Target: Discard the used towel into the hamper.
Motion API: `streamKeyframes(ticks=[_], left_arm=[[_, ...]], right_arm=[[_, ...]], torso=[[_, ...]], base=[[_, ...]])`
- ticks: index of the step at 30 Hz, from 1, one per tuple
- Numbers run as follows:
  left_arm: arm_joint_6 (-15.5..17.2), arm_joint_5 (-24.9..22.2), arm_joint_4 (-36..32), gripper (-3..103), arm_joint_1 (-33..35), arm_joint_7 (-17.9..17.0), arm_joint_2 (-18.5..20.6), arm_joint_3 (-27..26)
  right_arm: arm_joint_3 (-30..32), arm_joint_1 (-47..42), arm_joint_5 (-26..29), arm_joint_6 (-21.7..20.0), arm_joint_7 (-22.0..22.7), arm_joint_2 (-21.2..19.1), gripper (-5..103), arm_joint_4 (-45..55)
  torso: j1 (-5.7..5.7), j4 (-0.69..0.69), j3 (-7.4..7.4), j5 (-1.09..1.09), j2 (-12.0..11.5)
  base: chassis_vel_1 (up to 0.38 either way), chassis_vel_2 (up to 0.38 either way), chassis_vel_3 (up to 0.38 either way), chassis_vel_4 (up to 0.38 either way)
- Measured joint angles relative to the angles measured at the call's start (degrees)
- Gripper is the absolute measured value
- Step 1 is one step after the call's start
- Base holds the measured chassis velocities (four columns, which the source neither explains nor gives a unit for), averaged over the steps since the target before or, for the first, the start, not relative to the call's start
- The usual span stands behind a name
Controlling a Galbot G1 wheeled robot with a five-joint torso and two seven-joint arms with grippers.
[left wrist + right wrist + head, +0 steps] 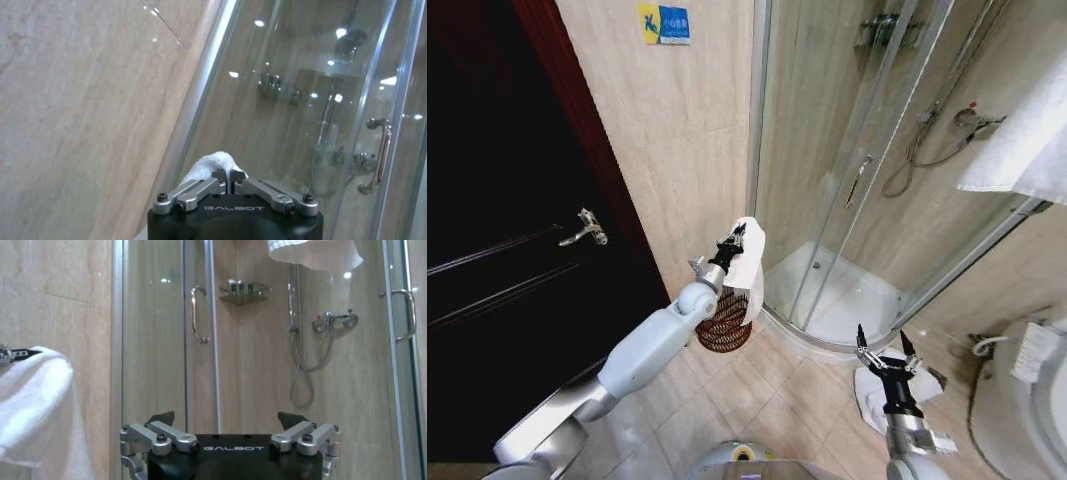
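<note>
My left gripper [736, 236] is raised in front of the tiled wall, shut on a white towel [751, 268] that hangs down from its fingers. Directly below the towel stands the hamper [724, 330], a small dark reddish-brown openwork basket on the floor, partly hidden by my left forearm. In the left wrist view the left gripper [229, 175] is closed with a tuft of towel [212, 164] poking out past the tips. My right gripper [885, 345] hangs low at the right, open and empty; its wrist view shows the right gripper [227, 419] with fingers spread and the towel [37, 405] off to one side.
A dark door with a lever handle [584, 229] fills the left. The curved glass shower enclosure [867, 180] stands just right of the hamper. Another white towel [1027, 140] hangs at the upper right. A white cloth [872, 395] lies on the floor beneath the right gripper, near a toilet [1022, 400].
</note>
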Motion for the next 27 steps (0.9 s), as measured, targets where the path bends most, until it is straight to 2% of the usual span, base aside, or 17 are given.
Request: streamKeyframes(ticks=[13, 23, 27], left_arm=[[0.28, 0.55, 0.5, 2, -0.08, -2.63, -1.14, -0.32], [-0.03, 2.43, 1.88, 2, 0.13, -3.0, -2.06, 0.09], [0.08, 4.39, 4.46, 2, -0.59, -3.02, -1.76, 3.4]], right_arm=[[-0.27, -0.27, -0.08, 0.05, -0.21, -0.06, 100, 0.12], [-0.28, -0.21, 0.04, 0.05, -0.22, -0.51, 100, 0.06], [-0.16, -0.18, 0.32, 0.1, -0.22, -0.55, 100, -0.23]], torso=[[-0.08, -0.02, -0.08, 0.0, -0.15], [-0.26, 0.02, -0.29, 0.0, -0.55], [-0.27, -0.01, -0.3, 0.0, -0.57]], base=[[0.0, 0.0, 0.0, 0.0], [0.015, 0.022, 0.016, 0.017], [0.0, 0.0, 0.0, 0.0]])
